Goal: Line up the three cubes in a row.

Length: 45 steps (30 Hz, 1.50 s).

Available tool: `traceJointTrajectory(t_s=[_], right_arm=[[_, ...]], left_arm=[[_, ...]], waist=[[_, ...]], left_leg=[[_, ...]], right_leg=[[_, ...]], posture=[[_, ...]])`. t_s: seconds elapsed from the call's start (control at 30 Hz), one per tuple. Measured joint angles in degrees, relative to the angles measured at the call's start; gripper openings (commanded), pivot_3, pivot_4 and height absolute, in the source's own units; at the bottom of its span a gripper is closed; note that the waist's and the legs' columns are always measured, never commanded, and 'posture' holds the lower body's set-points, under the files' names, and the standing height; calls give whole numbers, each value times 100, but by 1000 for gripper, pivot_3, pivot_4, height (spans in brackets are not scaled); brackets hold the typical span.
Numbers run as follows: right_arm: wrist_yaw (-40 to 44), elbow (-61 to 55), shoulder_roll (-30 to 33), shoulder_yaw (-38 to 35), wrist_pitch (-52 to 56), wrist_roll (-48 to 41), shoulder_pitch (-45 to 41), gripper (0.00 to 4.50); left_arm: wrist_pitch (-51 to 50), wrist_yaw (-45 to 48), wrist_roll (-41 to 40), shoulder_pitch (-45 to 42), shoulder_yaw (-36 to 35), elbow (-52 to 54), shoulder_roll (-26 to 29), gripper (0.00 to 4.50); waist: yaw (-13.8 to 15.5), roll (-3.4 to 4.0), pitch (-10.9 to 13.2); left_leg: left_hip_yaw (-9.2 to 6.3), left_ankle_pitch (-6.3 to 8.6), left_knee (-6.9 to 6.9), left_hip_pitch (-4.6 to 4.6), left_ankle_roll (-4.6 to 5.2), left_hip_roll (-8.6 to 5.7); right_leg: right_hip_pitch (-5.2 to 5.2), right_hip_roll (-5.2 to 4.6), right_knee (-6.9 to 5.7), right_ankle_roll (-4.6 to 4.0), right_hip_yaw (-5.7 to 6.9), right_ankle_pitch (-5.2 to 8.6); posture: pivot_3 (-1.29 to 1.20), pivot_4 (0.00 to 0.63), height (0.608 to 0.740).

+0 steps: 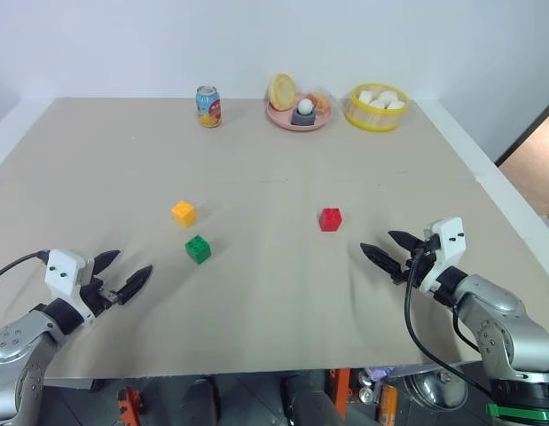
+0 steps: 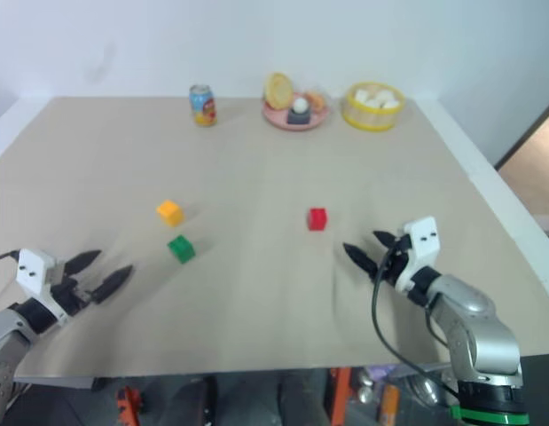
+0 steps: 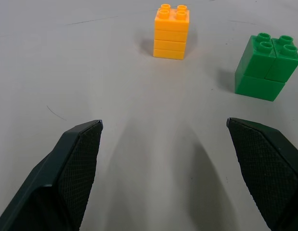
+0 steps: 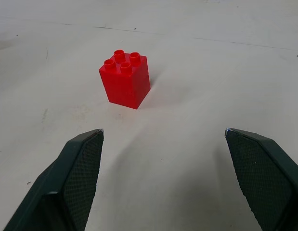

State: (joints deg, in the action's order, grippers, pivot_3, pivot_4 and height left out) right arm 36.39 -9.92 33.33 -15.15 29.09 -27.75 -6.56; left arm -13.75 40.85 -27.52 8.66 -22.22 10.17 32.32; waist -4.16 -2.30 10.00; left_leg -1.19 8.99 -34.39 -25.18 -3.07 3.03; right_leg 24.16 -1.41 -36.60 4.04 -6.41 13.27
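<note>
Left gripper [image 1: 123, 277] with two black fingers spread wide, holding nothing, hovering low over the beige table [image 1: 256, 160] near its front left edge. Right gripper [image 1: 388, 248] likewise spread and empty, near the front right, aimed toward the middle.

Small yellow-orange studded plastic brick cube [image 1: 184, 213] standing left of centre, with the small green studded plastic brick cube [image 1: 198, 249] just beside it, nearer the robot and slightly right, apart and not touching. Small red studded plastic brick cube [image 1: 330, 219] standing well apart to the right, ahead of the right gripper and roughly level with the yellow-orange one. No row yet; no cube grasped.

Probably best done by leaving the yellow-orange cube as an anchor, bringing the red cube leftward with the right gripper, and shifting the green one into the same line with the left. Worth closing squarely on flat opposite faces, low on the brick, since the red cube sits turned corner-on to the fingers [image 4: 76, 178]. Advisable to lift clear rather than drag, and to set down flat without nudging a neighbour.

Writing: colourful soda can [image 1: 208, 106] at the far edge carrying a printed label, too small to read. Nothing legible on the cubes, the pink plate [image 1: 287, 121] or the yellow basket [image 1: 376, 121].
</note>
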Motion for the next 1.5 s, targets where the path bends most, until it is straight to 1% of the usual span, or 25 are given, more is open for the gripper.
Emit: traceJointTrajectory(t_s=[0.07,0.17,0.3,0.43,0.47,0.5,0.53,0.67,0.73,0.9,1.0,1.17,1.3,1.5], right_arm=[[-37,-4,-5,4,2,7,0,4174],[-325,-58,-223,112,114,57,-44,4174],[-449,-159,-306,362,224,111,-83,4174],[-484,-195,-306,400,228,126,-133,4174],[-519,-196,-310,435,227,170,-189,4174],[-565,-178,-331,604,180,337,-349,4174],[-660,-32,-387,853,69,573,-536,4174],[-799,266,-509,910,-86,806,-599,4174],[-899,407,-654,977,-196,949,-661,4174],[-1137,710,-886,1030,-359,1194,-779,4174],[-1197,804,-1004,1034,-400,1234,-863,4174],[-1276,914,-1170,1050,-435,1275,-1007,4174],[-1294,915,-1358,1162,-435,1305,-1111,4174],[-1292,981,-1420,1252,-433,1348,-1310,4174]], left_arm=[[-11,45,-30,-3,0,0,5,4270],[-369,367,-475,-154,2,74,99,4270],[-755,744,-943,-514,20,481,460,4270],[-924,877,-1073,-755,100,620,623,4270],[-996,966,-1067,-882,235,655,756,4270],[-1048,1135,-1021,-1191,564,733,891,4270],[-1084,1282,-946,-1634,1053,894,901,4270],[-1179,1365,-906,-2242,1594,981,807,4270],[-1232,1384,-908,-2529,1848,997,654,4270],[-1236,1578,-835,-2633,2270,990,484,4270],[-1128,1721,-707,-2654,2411,926,478,4270],[-970,1859,-530,-2802,2483,687,401,4270],[-862,1911,-415,-2954,2532,420,211,4270],[-853,1933,-376,-2997,2548,286,51,4270]], waist=[[0,0,0],[-3,-2,-1],[-5,0,0],[-5,1,-1],[-7,0,-1],[-8,1,-1],[-7,0,-1],[-1,0,-1],[0,0,-1],[-21,2,-1],[-17,2,0],[-14,2,-1],[-18,2,0],[-13,3,-1]], left_leg=[[0,0,-1,1,0,0],[-3,-1,-7,2,-1,2],[-2,-9,-13,6,-2,1],[-2,-11,-16,9,0,0],[-3,-11,-17,9,0,1],[-2,-13,-18,10,0,0],[-3,-15,-18,8,0,-1],[-10,-15,-15,3,0,-2],[-12,-15,-14,3,1,-2],[-13,-15,-14,6,2,-2],[-16,-18,-17,8,5,-2],[-17,-27,-22,9,15,-3],[-17,-30,-23,9,17,-4],[-20,-30,-22,6,17,-4]], right_leg=[[0,0,-3,0,0,0],[5,4,-20,0,1,1],[6,4,-37,-1,0,0],[1,3,-40,-1,-1,0],[1,4,-41,-2,0,0],[1,4,-41,-2,-1,-1],[0,5,-42,-1,0,-2],[-1,10,-45,11,0,6],[-2,11,-47,32,0,-3],[0,15,-56,33,-3,-5],[-3,17,-56,15,-3,-1],[-7,16,-56,14,-3,-9],[-7,16,-56,15,-3,-13],[-9,16,-56,17,-3,-12]], posture=[[0,150,740],[0,150,740],[0,150,740],[0,150,740],[0,150,740],[0,150,740],[0,150,740],[0,150,740],[0,150,740],[0,150,740],[0,150,740],[0,150,740],[0,150,740],[0,150,740]])
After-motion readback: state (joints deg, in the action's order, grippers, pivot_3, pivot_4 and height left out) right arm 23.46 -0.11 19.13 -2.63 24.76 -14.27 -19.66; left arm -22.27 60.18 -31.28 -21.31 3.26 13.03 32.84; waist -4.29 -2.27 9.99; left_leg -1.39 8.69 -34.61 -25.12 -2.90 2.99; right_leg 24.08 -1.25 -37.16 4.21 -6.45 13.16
